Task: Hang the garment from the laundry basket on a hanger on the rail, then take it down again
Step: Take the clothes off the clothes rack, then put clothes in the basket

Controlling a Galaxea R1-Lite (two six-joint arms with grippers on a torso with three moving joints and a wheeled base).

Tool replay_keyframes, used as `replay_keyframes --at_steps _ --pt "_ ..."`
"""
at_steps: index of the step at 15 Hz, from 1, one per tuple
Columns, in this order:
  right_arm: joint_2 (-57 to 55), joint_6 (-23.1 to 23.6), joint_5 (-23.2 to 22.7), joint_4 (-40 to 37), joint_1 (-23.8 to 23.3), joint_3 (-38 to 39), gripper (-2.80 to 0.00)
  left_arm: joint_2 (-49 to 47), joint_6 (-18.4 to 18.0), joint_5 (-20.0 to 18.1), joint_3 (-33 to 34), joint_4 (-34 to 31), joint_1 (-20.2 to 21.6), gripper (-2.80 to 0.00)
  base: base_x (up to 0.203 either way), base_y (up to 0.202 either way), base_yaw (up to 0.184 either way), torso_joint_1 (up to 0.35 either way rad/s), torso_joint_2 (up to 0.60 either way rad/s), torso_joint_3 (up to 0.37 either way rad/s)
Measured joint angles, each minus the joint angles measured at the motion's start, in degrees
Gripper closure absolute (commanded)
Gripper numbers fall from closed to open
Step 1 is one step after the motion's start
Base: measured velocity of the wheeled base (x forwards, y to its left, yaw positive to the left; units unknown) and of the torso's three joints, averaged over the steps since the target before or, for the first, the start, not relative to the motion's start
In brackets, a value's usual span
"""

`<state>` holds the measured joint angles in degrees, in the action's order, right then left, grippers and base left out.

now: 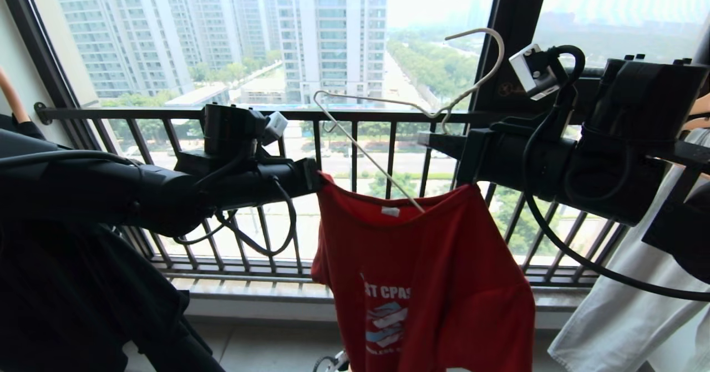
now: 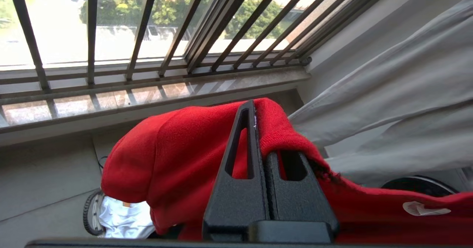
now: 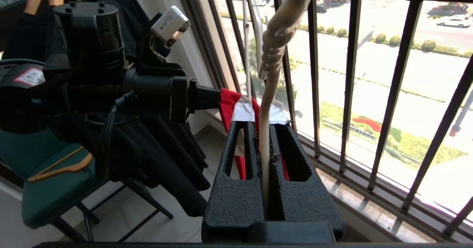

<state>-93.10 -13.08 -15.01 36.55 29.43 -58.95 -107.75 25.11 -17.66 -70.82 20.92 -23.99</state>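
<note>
Window railing (image 1: 355, 115) behind; left claw (image 1: 315, 179) pinches shirt (image 1: 427, 272), right claw (image 1: 441, 139) at three o'clock clamps hanger (image 1: 388, 103): threading next.

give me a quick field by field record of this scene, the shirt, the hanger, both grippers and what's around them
garment: red T-shirt, hanging in front of the window railing
hanger: cream-white wire hanger, tilted, one end inside the collar
left gripper: shut on the T-shirt's shoulder fabric
right gripper: shut on the hanger's wire
rail: not in view
nearby: pale grey-white garment on the robot's right; basket rim on the floor below
</note>
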Motion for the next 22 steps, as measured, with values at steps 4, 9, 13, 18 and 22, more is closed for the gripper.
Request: replay_keyframes --at_steps 4,9,13,18,22 --pt "-1.85 -1.19 1.94 9.47 0.06 2.09 0.00 2.11 -0.01 0.03 1.64 -0.03 -2.58 0.00 0.000 0.000 0.000 0.000 0.00 0.000" --pt "-2.32 -3.37 2.91 11.97 -0.09 2.17 0.00 2.08 -0.20 0.06 3.11 -0.22 -5.35 0.00 0.000 0.000 0.000 0.000 0.00 0.000" --pt "-2.46 -6.97 5.29 16.65 -0.18 2.09 0.00 2.52 -3.61 0.11 6.58 -0.09 -10.13 0.00 0.000 0.000 0.000 0.000 0.00 0.000" --pt "-3.20 -6.52 5.35 16.61 -0.43 1.92 0.00 3.34 -5.23 1.76 8.24 0.02 -12.10 0.00 0.000 0.000 0.000 0.000 0.00 0.000" --pt "-5.34 -0.88 4.99 16.31 -2.25 2.17 0.00 -0.06 -10.49 8.96 8.61 1.67 -12.82 0.00 0.000 0.000 0.000 0.000 0.00 0.000"
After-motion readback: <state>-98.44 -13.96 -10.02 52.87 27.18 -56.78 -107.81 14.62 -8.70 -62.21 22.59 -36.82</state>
